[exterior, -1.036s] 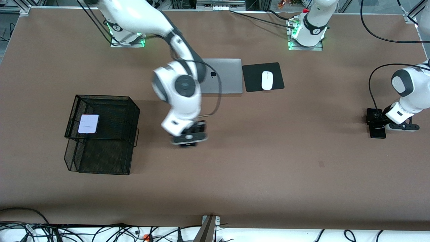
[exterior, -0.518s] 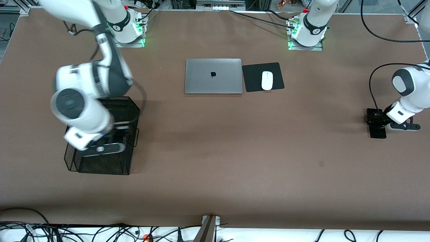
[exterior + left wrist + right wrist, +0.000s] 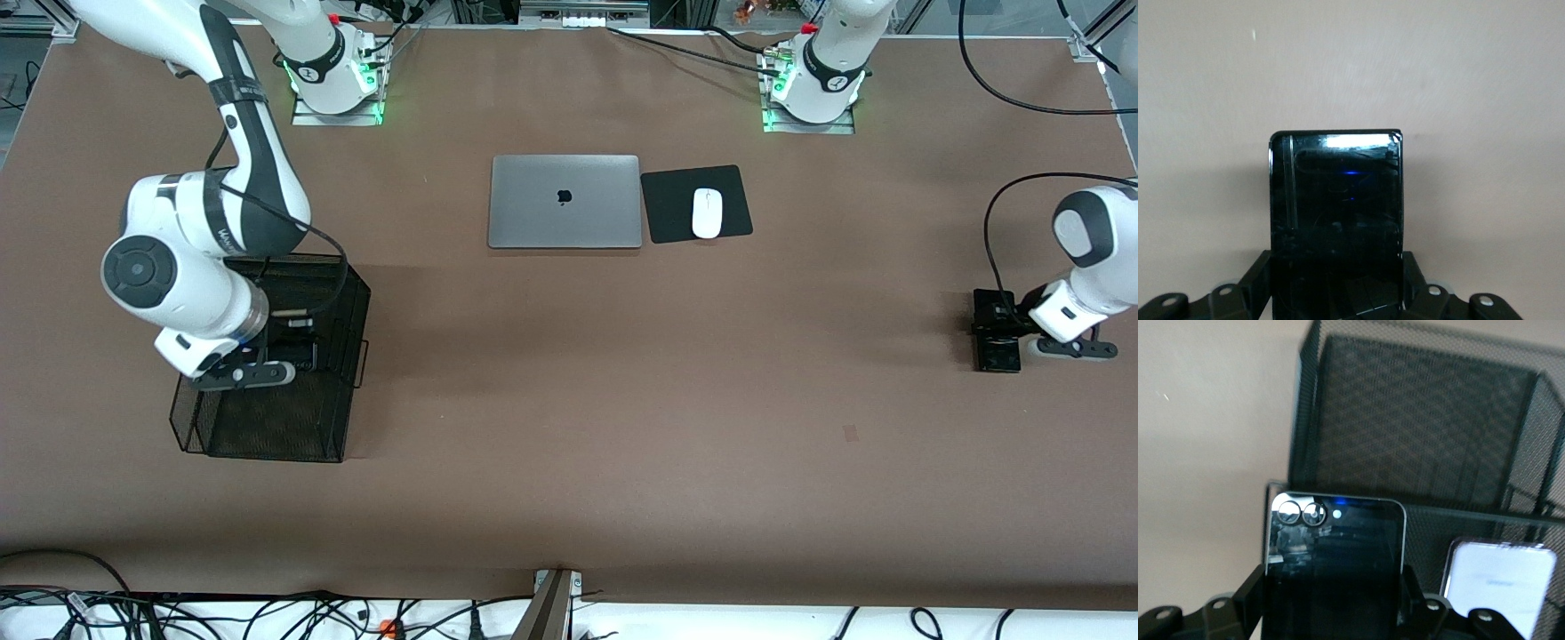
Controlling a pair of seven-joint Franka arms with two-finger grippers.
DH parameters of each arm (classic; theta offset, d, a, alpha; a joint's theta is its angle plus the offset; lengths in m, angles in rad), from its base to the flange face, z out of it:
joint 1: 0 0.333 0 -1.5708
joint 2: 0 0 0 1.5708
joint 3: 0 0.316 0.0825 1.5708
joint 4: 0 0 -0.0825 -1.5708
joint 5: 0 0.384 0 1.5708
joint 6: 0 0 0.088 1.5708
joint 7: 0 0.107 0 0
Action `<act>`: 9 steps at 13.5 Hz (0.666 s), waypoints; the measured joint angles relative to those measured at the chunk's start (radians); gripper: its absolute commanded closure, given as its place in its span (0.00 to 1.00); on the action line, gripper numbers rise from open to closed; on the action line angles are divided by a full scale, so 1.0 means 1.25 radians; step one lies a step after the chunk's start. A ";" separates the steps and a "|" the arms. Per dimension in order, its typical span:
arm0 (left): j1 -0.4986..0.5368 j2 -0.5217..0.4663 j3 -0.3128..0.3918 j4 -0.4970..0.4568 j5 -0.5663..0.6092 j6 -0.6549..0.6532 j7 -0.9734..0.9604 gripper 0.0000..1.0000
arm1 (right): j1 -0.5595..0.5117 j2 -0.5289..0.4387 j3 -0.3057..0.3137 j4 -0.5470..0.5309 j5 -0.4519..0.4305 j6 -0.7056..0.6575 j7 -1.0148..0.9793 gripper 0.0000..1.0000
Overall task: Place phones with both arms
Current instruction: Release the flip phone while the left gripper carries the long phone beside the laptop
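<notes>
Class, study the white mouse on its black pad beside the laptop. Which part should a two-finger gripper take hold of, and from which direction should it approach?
Grip the white mouse across its two long sides, near the middle, coming straight down from above. It lies flat on the mouse pad with its long axis running toward the front camera, so the narrow width probably suits the fingers; the domed top would likely slip.

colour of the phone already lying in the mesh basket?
Pale lilac-white, the small squarish phone in the black wire-mesh basket; it shows best in the right wrist view.
</notes>
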 measured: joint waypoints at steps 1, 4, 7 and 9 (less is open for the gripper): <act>-0.002 0.000 -0.016 0.012 -0.002 -0.009 -0.025 1.00 | 0.000 -0.013 -0.003 -0.031 0.000 0.010 0.000 1.00; -0.052 0.002 -0.053 0.018 -0.002 -0.014 -0.144 1.00 | 0.000 -0.033 -0.016 -0.074 0.000 0.019 0.000 1.00; -0.191 0.004 -0.059 0.024 -0.003 -0.014 -0.293 1.00 | 0.000 -0.033 -0.022 -0.098 0.001 0.048 0.000 0.21; -0.280 0.005 -0.059 0.031 -0.003 -0.014 -0.376 1.00 | -0.001 -0.032 -0.023 -0.105 0.001 0.070 0.001 0.00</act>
